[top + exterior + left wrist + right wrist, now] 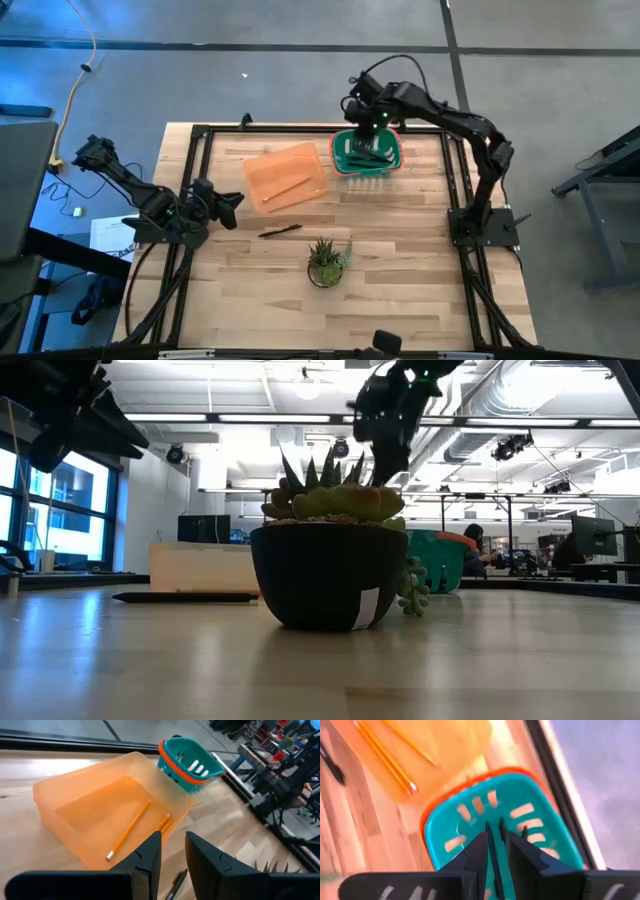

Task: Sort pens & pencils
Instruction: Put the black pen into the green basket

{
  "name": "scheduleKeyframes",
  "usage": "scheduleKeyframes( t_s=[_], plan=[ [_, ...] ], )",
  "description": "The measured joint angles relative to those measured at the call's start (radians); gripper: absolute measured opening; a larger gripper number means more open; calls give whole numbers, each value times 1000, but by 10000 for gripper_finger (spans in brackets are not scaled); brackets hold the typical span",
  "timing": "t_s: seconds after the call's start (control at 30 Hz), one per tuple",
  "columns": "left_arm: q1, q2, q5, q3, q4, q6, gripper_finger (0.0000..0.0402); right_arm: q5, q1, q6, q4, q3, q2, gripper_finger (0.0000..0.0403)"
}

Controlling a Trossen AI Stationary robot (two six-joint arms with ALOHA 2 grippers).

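Three orange pencils [129, 830] lie flat in the translucent orange tray [290, 177]. Several dark pens [492, 845] rest in the teal basket [366, 158], leaning on its wall. One more pen [280, 231] lies on the table near the tray's front. My right gripper [495, 837] hangs above the basket, pointing steeply down, open by a narrow gap; the pen seen through the gap lies below it in the basket. At the table's left edge my left gripper [172, 845] is open, holds nothing, and faces the tray.
A potted succulent [327, 262] stands near the table's front middle, just right of the loose pen. A black metal frame [200, 130] runs around the tabletop. Bare wood lies between the tray, the plant and the right arm's base [482, 225].
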Motion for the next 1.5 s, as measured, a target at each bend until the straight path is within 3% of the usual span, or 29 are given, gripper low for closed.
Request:
scheduleKeyframes(
  t_s=[0.33,0.67,0.9,1.27,1.5],
  plan=[
    [0,50,100,0,144,181,76,-6,60,99,10,15,-130,62],
    [0,63,200,0,188,258,76,-14,179,208,122,15,-283,62],
    [0,63,204,0,231,303,76,-13,274,258,159,15,-353,62],
    [0,63,211,0,231,302,76,147,429,295,170,14,-409,62],
    [0,63,211,0,231,299,76,176,501,309,399,-178,-544,62]
  ],
)
